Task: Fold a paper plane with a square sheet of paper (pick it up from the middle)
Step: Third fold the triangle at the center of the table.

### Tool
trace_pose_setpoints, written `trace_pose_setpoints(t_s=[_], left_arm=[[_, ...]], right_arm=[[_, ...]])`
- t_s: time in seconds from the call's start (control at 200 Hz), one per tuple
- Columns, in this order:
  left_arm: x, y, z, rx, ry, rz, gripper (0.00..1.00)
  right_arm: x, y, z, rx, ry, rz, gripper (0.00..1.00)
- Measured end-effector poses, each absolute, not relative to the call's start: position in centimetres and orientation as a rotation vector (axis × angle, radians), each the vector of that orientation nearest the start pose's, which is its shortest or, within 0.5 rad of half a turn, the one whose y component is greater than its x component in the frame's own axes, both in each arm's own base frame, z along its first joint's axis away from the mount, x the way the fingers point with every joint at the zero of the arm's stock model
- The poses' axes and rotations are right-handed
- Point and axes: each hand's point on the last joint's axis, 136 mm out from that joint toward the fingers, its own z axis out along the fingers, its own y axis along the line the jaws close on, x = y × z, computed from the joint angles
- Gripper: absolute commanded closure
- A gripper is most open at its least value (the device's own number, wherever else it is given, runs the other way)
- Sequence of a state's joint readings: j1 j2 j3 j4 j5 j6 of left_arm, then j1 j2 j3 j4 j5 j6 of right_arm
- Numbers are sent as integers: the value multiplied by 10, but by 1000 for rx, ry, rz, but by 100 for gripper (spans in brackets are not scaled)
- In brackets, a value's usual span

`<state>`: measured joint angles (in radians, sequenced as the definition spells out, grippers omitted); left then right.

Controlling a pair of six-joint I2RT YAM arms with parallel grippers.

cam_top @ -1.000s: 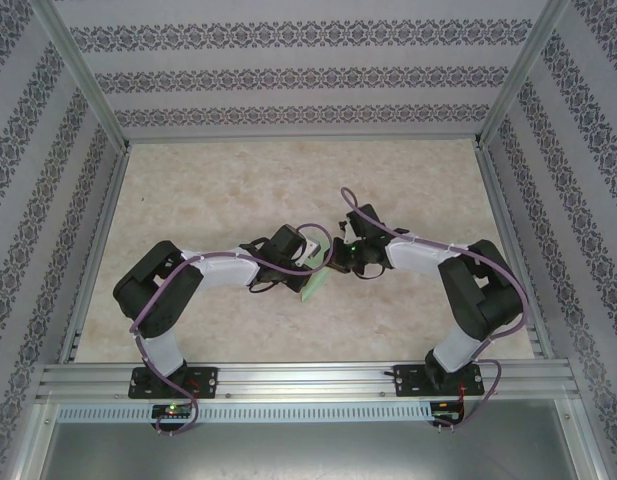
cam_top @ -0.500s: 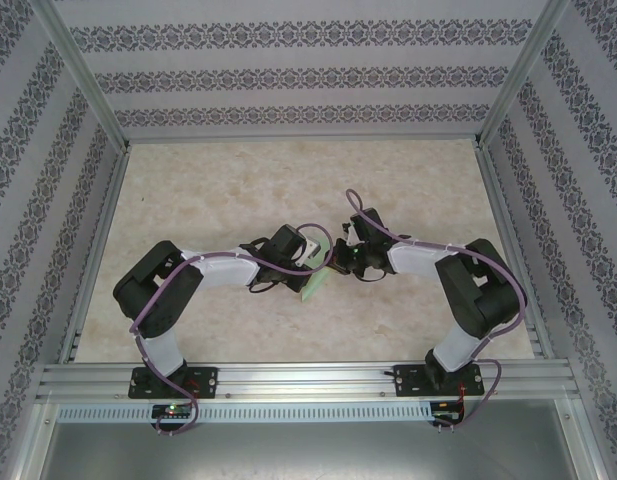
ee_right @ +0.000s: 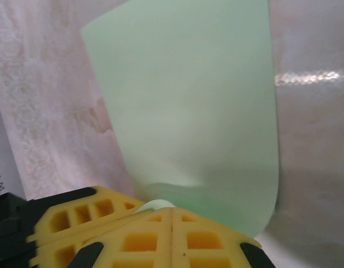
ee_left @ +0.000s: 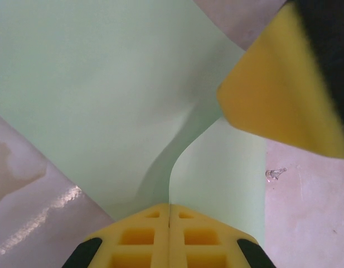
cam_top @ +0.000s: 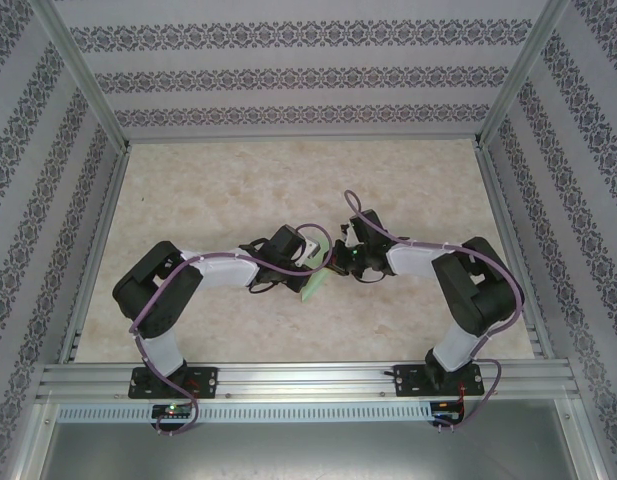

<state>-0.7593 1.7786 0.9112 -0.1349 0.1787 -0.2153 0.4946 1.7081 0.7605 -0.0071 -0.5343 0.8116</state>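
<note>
Paper (cam_top: 314, 288) seemingly slants near-left, pinched by both arms' fingers (ee_left: 141, 237).

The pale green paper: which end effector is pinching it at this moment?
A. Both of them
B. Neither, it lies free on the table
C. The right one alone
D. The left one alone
A: in the left wrist view the left end effector is closed on the pale green paper, and in the right wrist view the right end effector is closed on the paper's near edge too.
</note>
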Motion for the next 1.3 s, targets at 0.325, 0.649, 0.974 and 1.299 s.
trace_pose_setpoints(t_s=[0.325,0.649,0.974,1.299], left_arm=[[275,-302,19,779,2541,-571,100],[275,-301,19,772,2540,-569,100],[275,-301,19,760,2545,-570,100],[275,-300,18,743,2541,-577,100]], right_arm=[[291,253,13,211,2766,1135,99],[284,254,34,167,2731,1151,98],[262,272,29,99,2754,1179,98],[261,272,14,125,2783,1170,97]])
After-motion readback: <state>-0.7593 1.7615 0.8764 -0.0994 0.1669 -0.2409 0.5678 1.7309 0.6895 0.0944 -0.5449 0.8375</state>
